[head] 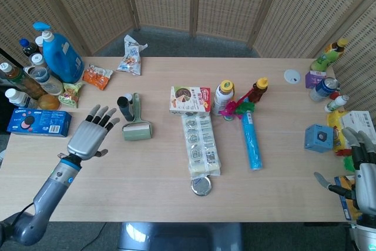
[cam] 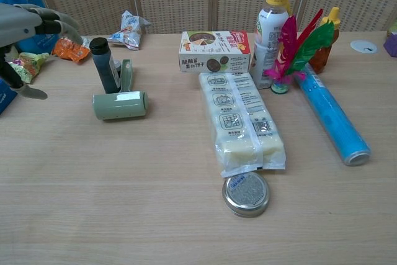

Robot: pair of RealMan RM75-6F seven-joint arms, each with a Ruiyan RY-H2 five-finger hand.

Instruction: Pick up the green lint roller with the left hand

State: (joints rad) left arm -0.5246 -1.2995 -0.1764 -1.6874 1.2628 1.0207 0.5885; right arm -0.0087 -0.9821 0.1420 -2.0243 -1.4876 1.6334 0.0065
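The green lint roller lies flat on the table, its drum toward me and its handle pointing away. A dark bottle stands right beside the handle on the left. My left hand hovers open with its fingers spread, a short way left of the roller and not touching it. At the table's far right edge my right hand is open and holds nothing.
A blue detergent bottle, snack packets and a blue biscuit box crowd the left side. A wrapped pack, a round tin, a cookie box and a blue tube lie right of the roller.
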